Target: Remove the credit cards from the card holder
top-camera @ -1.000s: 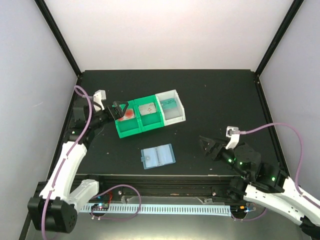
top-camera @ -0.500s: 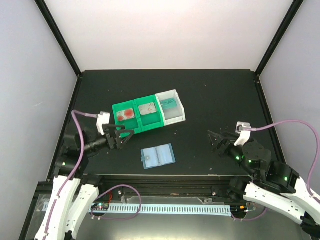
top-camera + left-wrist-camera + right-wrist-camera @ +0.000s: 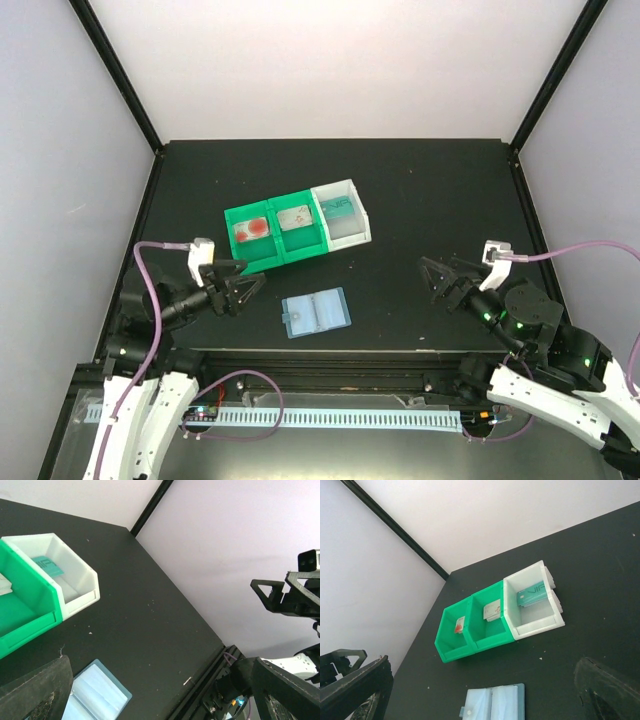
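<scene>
The light-blue card holder (image 3: 315, 313) lies open and flat near the table's front edge; its pockets look pale, with no card showing. It also shows in the left wrist view (image 3: 95, 696) and the right wrist view (image 3: 495, 703). A teal-green card (image 3: 338, 207) lies in the white bin (image 3: 352, 232). A whitish card with red marks (image 3: 252, 229) lies in the left green bin (image 3: 258, 263). Another whitish card (image 3: 294, 216) lies in the middle green bin. My left gripper (image 3: 238, 285) is open and empty, left of the holder. My right gripper (image 3: 440, 275) is open and empty, to its right.
The two green bins and the white bin stand joined in a row behind the holder, also seen in the right wrist view (image 3: 470, 645). A black frame rail (image 3: 330, 355) runs along the table's front edge. Pale walls close in the sides and back.
My left gripper has drawn back from over the left green bin toward the near left, leaving the red-marked card in the bin. My right arm has pulled back a little to the right.
</scene>
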`<control>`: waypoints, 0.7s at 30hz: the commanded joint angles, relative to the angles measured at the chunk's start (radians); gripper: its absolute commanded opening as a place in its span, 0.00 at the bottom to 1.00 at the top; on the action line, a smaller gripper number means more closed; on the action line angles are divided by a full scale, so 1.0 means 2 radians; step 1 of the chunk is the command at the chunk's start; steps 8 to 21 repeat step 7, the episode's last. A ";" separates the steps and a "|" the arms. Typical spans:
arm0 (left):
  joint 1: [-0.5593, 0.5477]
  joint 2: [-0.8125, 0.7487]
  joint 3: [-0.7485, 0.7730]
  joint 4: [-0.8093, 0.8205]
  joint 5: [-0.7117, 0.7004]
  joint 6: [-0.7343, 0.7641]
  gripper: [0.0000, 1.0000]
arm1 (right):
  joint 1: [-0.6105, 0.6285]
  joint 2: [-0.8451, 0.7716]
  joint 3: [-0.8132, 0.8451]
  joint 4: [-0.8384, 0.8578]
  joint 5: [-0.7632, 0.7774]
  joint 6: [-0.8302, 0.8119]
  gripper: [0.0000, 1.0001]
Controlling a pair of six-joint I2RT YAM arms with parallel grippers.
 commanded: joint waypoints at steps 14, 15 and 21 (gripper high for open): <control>-0.002 0.009 0.003 0.001 -0.011 0.007 0.99 | 0.001 -0.023 -0.021 0.009 -0.006 0.012 1.00; -0.002 0.009 0.003 0.001 -0.011 0.007 0.99 | 0.001 -0.023 -0.021 0.009 -0.006 0.012 1.00; -0.002 0.009 0.003 0.001 -0.011 0.007 0.99 | 0.001 -0.023 -0.021 0.009 -0.006 0.012 1.00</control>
